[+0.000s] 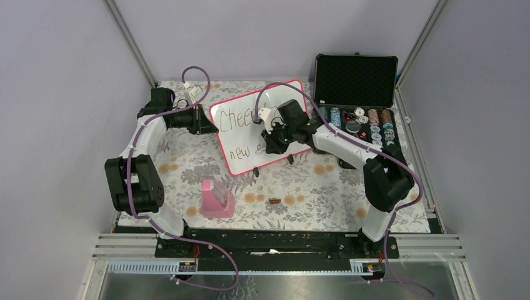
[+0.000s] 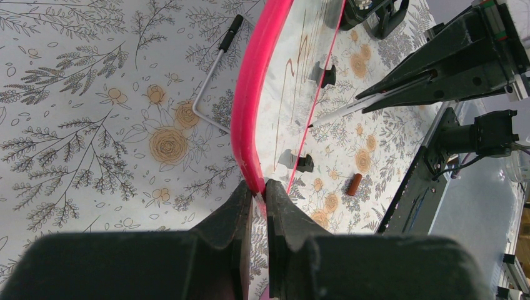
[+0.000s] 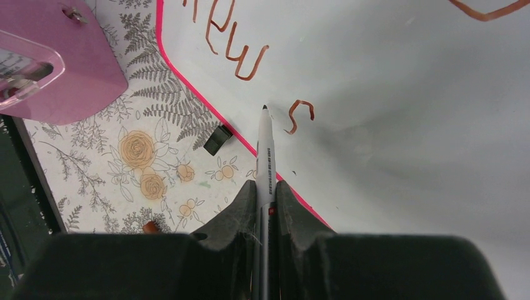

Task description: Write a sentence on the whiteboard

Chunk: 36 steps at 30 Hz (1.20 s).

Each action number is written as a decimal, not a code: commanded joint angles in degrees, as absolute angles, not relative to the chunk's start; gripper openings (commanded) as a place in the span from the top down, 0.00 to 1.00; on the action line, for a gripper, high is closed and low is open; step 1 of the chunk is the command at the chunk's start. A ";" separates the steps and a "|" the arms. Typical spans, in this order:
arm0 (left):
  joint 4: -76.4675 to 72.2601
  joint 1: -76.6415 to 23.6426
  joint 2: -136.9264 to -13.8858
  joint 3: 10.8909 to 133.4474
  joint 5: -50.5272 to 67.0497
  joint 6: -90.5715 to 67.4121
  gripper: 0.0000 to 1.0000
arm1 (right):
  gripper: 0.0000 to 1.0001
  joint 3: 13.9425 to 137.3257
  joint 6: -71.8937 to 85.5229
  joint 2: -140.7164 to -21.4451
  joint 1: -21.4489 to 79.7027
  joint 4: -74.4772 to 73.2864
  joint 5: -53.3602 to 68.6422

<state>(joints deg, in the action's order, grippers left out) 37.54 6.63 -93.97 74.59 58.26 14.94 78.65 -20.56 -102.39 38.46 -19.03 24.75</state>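
Note:
The whiteboard [image 1: 241, 134], glossy white with a pink-red frame, stands tilted on the floral table. My left gripper [image 1: 209, 121] is shut on its left edge, and the left wrist view shows the frame [image 2: 252, 112] pinched between the jaws [image 2: 258, 186]. My right gripper [image 1: 270, 135] is shut on a white marker [image 3: 265, 150] in front of the board's lower middle. The sentence reads "Chee" [image 1: 234, 117] on the top line and "new s" below, with the "s" [image 3: 300, 116] just right of the marker tip. The right arm hides the rest of the top line.
An open black foam-lined case [image 1: 356, 78] with poker chips [image 1: 372, 122] stands at the back right. A pink box [image 1: 217, 199] sits in front of the board, with a small brown cap [image 1: 274, 201] beside it. A bent metal rod [image 2: 209, 81] lies behind the board.

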 commanded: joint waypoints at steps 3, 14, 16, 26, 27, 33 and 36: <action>34.23 6.37 -92.74 76.94 58.07 16.35 1.00 | 1.00 78.78 -19.67 -97.04 36.95 -20.44 29.33; 34.19 6.43 -92.51 76.74 58.16 16.35 1.00 | 1.00 76.13 -21.64 -95.38 34.54 -21.21 28.97; 34.19 6.43 -92.52 76.75 58.10 16.24 1.00 | 1.00 75.83 -21.51 -95.64 34.58 -21.38 29.93; 34.23 6.39 -92.52 76.82 58.10 16.25 1.00 | 1.00 77.00 -21.16 -98.71 37.12 -20.80 27.95; 34.20 6.38 -92.41 76.75 58.08 16.26 1.00 | 1.00 77.25 -21.06 -99.13 37.25 -20.66 27.57; 34.19 6.29 -92.25 76.73 57.88 16.35 1.00 | 1.00 78.76 -20.84 -100.82 37.81 -20.62 26.36; 34.15 6.28 -92.40 76.63 57.92 16.43 1.00 | 1.00 79.39 -20.68 -101.28 37.85 -20.58 26.20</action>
